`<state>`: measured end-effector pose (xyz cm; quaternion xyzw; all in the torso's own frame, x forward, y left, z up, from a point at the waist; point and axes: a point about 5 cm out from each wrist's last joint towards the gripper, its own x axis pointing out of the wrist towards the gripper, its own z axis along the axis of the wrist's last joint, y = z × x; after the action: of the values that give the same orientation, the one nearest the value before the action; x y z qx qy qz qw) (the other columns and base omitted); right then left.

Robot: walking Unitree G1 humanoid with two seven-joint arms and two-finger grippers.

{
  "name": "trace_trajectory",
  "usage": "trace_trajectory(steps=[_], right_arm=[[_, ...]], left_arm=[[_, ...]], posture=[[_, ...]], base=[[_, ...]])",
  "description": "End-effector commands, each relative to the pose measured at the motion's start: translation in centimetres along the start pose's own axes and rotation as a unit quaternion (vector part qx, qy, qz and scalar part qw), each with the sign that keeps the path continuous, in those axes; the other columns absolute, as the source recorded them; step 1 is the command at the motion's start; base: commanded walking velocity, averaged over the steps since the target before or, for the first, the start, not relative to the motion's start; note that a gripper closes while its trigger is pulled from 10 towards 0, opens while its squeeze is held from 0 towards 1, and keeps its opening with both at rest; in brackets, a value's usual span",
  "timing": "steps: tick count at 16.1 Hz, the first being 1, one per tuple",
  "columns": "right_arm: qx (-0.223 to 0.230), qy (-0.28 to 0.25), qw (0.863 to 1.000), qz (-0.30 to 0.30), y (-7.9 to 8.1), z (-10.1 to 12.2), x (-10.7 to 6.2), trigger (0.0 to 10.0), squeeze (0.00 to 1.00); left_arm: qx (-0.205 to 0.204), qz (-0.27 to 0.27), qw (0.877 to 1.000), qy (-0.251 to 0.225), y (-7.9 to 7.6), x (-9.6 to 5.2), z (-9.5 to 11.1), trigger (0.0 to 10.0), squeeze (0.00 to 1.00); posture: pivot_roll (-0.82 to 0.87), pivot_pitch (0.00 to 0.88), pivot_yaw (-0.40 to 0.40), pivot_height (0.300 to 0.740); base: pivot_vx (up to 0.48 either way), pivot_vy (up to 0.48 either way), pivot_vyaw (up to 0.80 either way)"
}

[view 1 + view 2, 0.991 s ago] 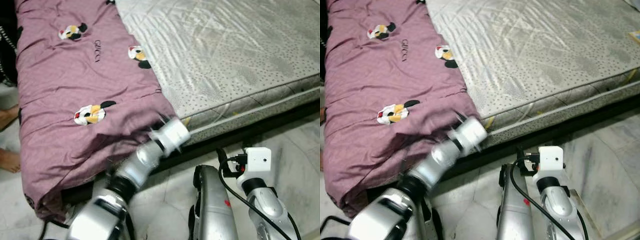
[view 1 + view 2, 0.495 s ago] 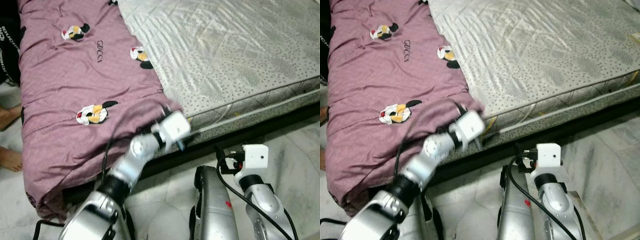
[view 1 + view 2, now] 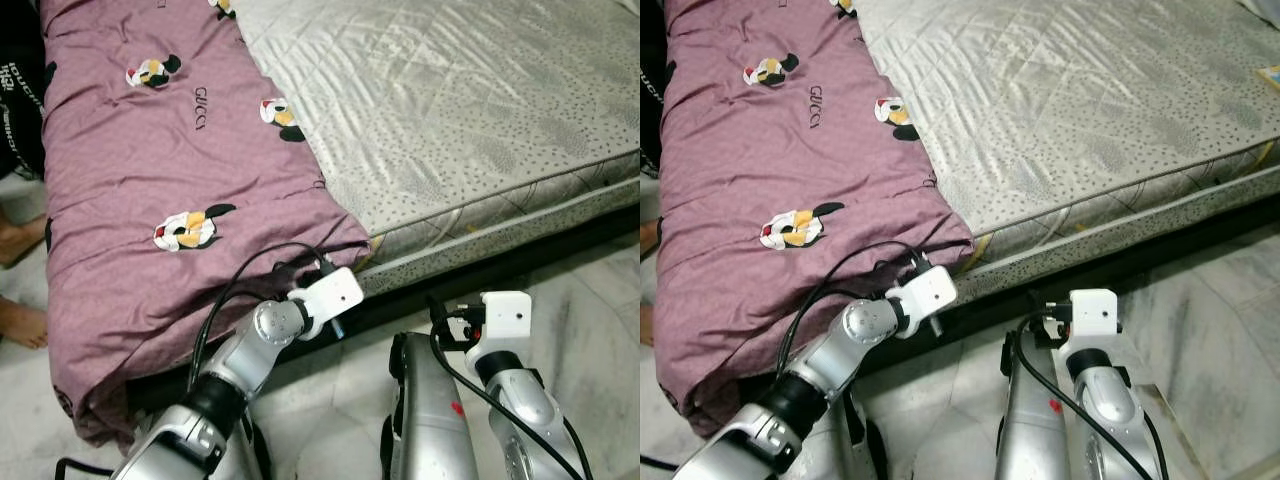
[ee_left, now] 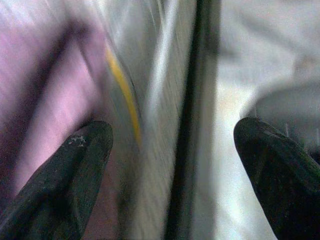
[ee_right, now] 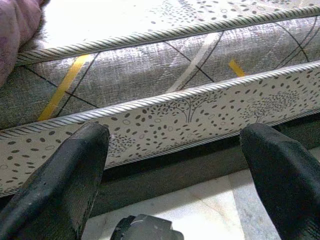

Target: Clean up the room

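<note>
Both grippers hung low by the side of the bed, fingers spread wide and holding nothing.

The left gripper was at the bed's edge, just beside the lower corner of the purple blanket, which covered the left part of the grey mattress and drooped toward the floor. The right gripper faced the mattress's piped side from about the height of the mattress. A person's bare foot showed at the left.

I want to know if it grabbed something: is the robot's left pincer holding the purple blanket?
No, the left pincer is open with nothing between its fingers, beside the purple blanket.
</note>
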<state>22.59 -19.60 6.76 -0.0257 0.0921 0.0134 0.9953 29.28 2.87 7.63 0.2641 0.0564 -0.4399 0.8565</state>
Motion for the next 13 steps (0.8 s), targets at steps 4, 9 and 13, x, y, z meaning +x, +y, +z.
trace_trajectory(steps=[4,9,13], right_arm=[[-0.001,0.003,1.0,0.002,0.1,-0.3,0.1,10.0,0.0],[0.02,-0.001,1.0,0.001,-0.2,-0.2,-0.2,10.0,0.0],[0.082,0.004,0.993,0.088,0.3,0.4,-1.1,10.0,0.0]], left_arm=[[0.036,0.02,0.99,-0.137,0.2,-0.4,5.8,10.0,0.0],[-0.056,0.273,0.931,-0.235,5.8,-3.5,8.9,10.0,0.0],[-0.198,0.401,0.89,-0.085,9.8,-6.5,0.9,10.0,0.0]], posture=[[-0.11,0.114,0.039,0.521],[-0.1,0.115,0.046,0.521],[-0.11,0.116,0.044,0.521]], base=[[0.0,0.0,0.0],[0.0,0.0,0.0],[0.0,0.0,0.0]])
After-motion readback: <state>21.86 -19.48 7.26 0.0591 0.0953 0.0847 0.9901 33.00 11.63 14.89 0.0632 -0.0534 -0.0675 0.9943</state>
